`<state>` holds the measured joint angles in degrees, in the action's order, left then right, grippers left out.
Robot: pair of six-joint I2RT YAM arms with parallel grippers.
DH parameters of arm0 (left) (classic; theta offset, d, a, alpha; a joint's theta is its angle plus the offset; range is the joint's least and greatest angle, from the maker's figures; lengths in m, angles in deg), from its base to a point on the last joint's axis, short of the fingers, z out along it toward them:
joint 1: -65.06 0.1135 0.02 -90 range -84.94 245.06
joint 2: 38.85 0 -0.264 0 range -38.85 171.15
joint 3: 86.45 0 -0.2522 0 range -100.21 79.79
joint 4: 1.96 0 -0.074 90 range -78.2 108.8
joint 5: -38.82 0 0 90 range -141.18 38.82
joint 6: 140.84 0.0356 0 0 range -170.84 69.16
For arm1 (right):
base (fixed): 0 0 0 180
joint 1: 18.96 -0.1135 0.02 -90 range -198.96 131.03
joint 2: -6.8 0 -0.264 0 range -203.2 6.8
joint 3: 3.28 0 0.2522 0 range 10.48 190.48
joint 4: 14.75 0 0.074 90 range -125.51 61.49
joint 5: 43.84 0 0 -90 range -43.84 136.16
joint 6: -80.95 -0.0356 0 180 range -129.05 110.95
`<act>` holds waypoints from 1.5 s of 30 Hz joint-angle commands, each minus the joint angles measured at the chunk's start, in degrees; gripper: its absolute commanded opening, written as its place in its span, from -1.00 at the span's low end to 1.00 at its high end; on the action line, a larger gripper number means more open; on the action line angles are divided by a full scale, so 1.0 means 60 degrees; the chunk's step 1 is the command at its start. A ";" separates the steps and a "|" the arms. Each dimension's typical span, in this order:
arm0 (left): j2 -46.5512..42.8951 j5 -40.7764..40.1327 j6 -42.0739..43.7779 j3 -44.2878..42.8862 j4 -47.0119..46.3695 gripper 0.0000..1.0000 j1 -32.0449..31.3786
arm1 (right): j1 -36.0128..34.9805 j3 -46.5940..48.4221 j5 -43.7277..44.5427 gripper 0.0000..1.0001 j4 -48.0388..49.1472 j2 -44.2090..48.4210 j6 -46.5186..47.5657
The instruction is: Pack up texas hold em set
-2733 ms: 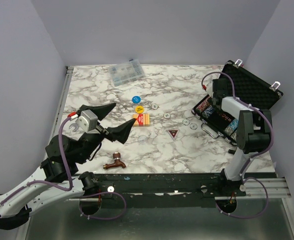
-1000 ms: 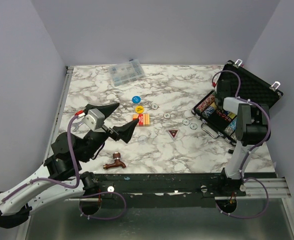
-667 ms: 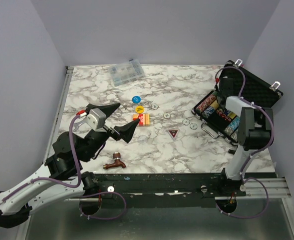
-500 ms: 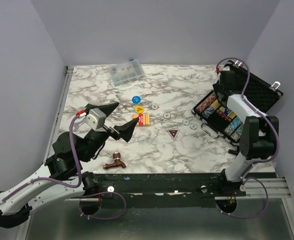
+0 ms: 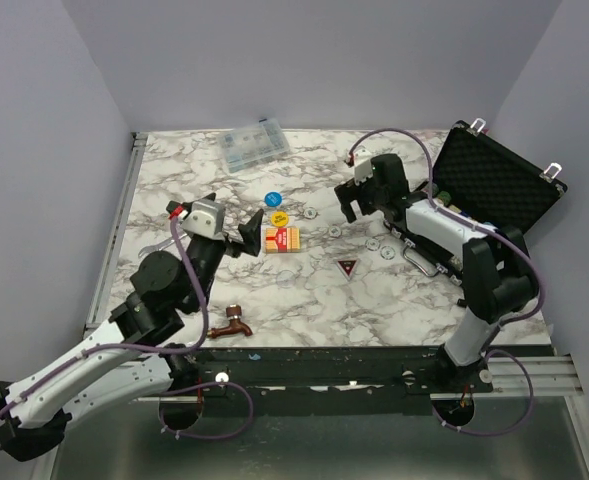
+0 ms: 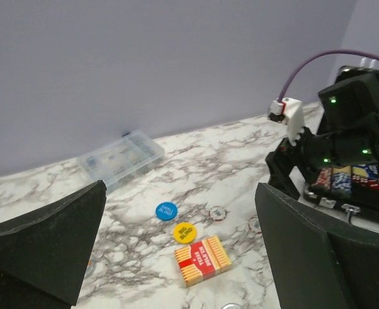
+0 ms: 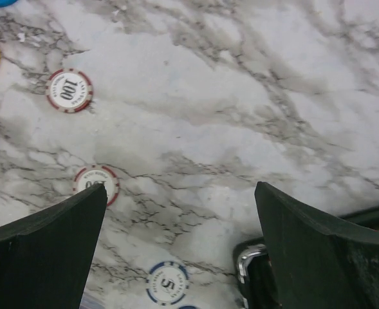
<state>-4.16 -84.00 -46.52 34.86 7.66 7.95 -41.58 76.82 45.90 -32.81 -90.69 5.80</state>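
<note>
Right hand (image 7: 179,188) gapes empty over loose chips (image 7: 69,91), the open case (image 5: 494,180) behind it holding chip rows (image 6: 353,175) — left hand (image 6: 179,190), wide and empty too, faces the card box (image 6: 203,260). Plenty left unpacked.

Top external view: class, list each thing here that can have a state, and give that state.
case, open, lid raised
left gripper, open, empty
right gripper, open, empty
card box, flat on the table, outside the case
clear compartment box, lid looks shut
faucet, lying on its side
</note>
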 commanded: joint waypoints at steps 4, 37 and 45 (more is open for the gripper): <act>0.1153 0.2010 -0.2516 -0.0924 0.1433 0.97 0.3425 | -0.0747 -0.0294 -0.2840 1.00 0.1880 -0.0788 -0.1074; 0.1048 0.2275 -0.3210 -0.0714 0.1435 0.94 0.4698 | -0.3523 0.3832 -0.2012 0.96 -0.2356 -0.4523 0.1859; 0.0898 0.2283 -0.3224 -0.0715 0.1453 0.94 0.4712 | -0.3995 0.3452 -0.0997 0.65 -0.1785 -0.4647 0.2356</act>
<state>2.09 -71.08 -65.34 30.62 17.10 35.84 -64.74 99.60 35.06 -42.58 -117.18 17.32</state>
